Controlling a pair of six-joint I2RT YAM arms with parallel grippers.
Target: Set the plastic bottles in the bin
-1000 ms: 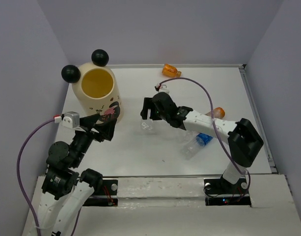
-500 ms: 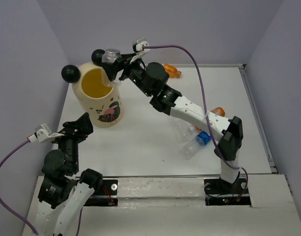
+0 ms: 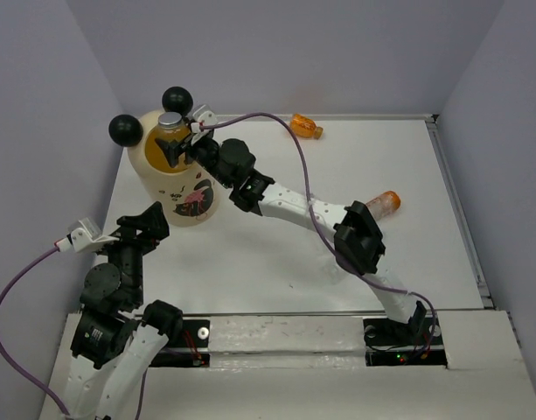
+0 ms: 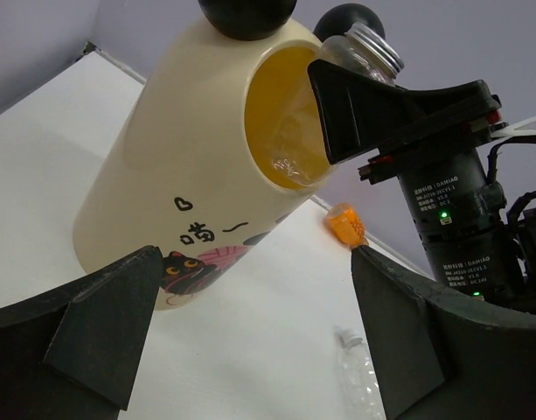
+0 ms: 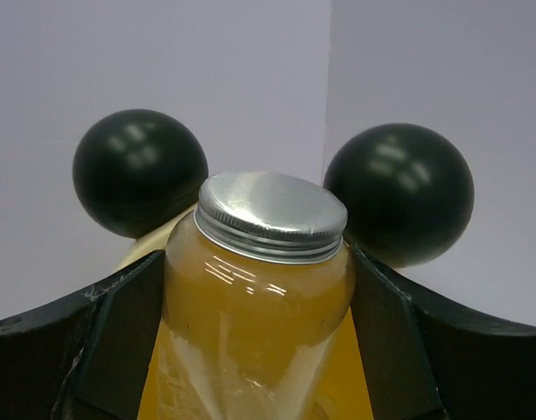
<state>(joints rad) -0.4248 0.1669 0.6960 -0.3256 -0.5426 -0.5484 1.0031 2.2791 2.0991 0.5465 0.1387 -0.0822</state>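
The cream-yellow bin (image 3: 182, 194) with two black ball ears stands at the back left; it also shows in the left wrist view (image 4: 163, 166). My right gripper (image 3: 174, 149) reaches over its mouth, shut on a clear bottle (image 3: 170, 122) with a silver cap, held upright with its lower part inside the bin. The right wrist view shows this bottle (image 5: 259, 306) between my fingers, in front of the ears. My left gripper (image 3: 146, 224) is open and empty beside the bin's near left side. Two orange bottles (image 3: 306, 126) (image 3: 386, 200) lie on the table.
In the left wrist view another clear bottle (image 4: 359, 378) lies on the white table right of the bin, with an orange bottle (image 4: 346, 225) beyond it. My right arm's elbow (image 3: 358, 238) hangs over the middle right of the table. Grey walls close in the back and sides.
My right gripper has carried the clear bottle from above the bin's far rim to over the bin's mouth and lower. The left arm has hardly moved.
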